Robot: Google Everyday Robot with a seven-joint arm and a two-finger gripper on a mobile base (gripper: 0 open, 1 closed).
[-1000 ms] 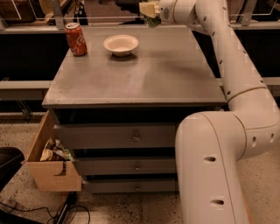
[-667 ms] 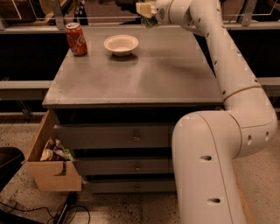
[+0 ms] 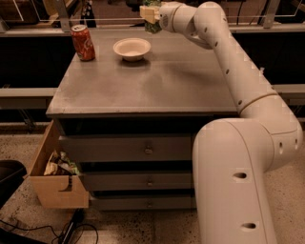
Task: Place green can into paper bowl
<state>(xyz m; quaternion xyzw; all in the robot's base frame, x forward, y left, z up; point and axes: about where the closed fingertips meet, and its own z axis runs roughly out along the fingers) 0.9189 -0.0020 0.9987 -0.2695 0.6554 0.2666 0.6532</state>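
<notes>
My gripper [image 3: 150, 14] is at the far edge of the grey table [image 3: 157, 81], raised above it, to the right of and behind the paper bowl [image 3: 132, 48]. It is shut on the green can [image 3: 153, 25], of which green parts show above and below the fingers. The paper bowl is off-white, shallow and holds nothing. It sits on the table's far left part.
A red soda can [image 3: 83, 42] stands upright left of the bowl near the table's left edge. Drawers [image 3: 148, 149] run below the tabletop. An open cardboard box [image 3: 55, 174] with packets stands on the floor at lower left. My white arm [image 3: 248, 95] spans the right side.
My gripper has moved left with the green can, closer to the bowl. The bowl and red can have not moved.
</notes>
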